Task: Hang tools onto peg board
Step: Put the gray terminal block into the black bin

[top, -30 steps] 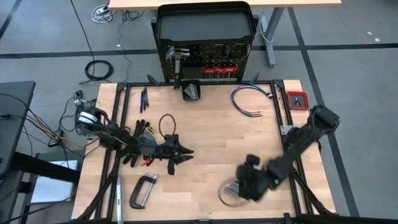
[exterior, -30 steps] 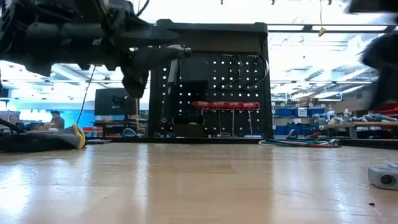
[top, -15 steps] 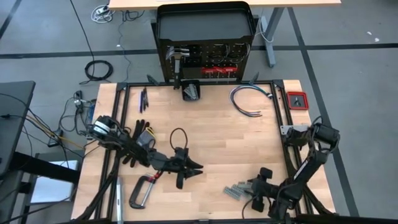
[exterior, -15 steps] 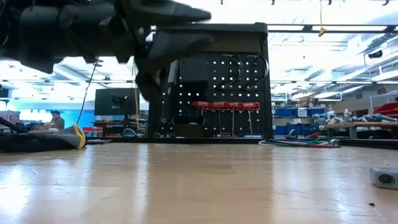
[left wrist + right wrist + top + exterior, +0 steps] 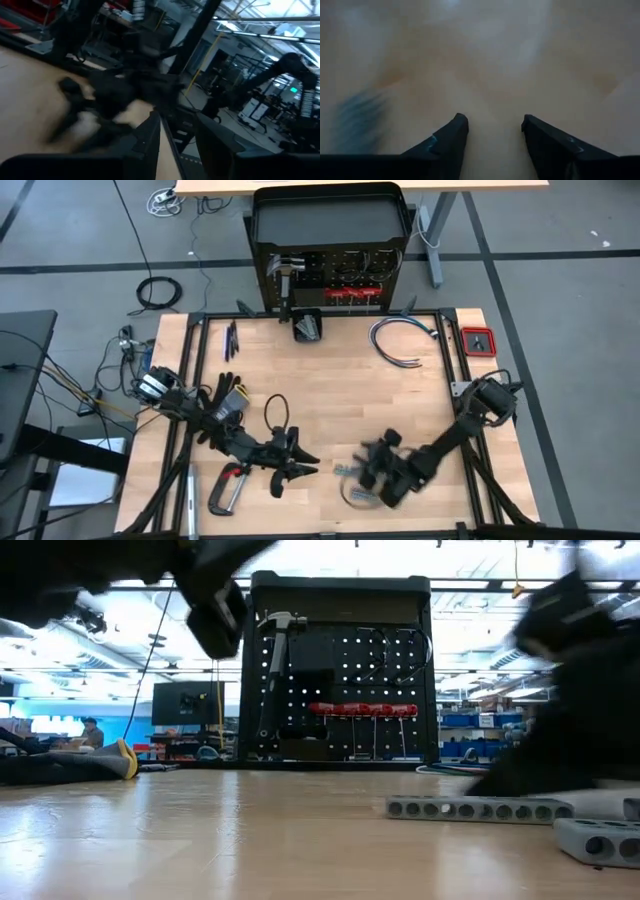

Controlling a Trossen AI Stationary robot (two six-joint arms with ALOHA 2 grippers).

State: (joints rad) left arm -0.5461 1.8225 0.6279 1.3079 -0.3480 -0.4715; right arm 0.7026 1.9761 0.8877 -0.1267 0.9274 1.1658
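Grey perforated metal pieces (image 5: 480, 808) lay flat on the table (image 5: 340, 395), just beside the right gripper (image 5: 372, 470), whose fingers stood apart, empty. The peg board (image 5: 340, 690), upright well beyond, carried a hammer (image 5: 272, 660) and red-handled drivers (image 5: 365, 710). The left gripper (image 5: 295, 465) hovered near a C-clamp (image 5: 228, 488), fingers apart.

— What's lying on that wooden worktop (image 5: 330, 400)?

— A grey C-clamp (image 5: 226, 488) near the front left corner, a black work glove (image 5: 218, 402) further back on that side, and pens (image 5: 231, 338) by the far left edge.

— And on the right?

— A bundle of blue-white cables (image 5: 402, 340) at the back, and grey perforated metal pieces (image 5: 478, 808) flat near the front. A small black box (image 5: 308, 326) sits at the back edge.
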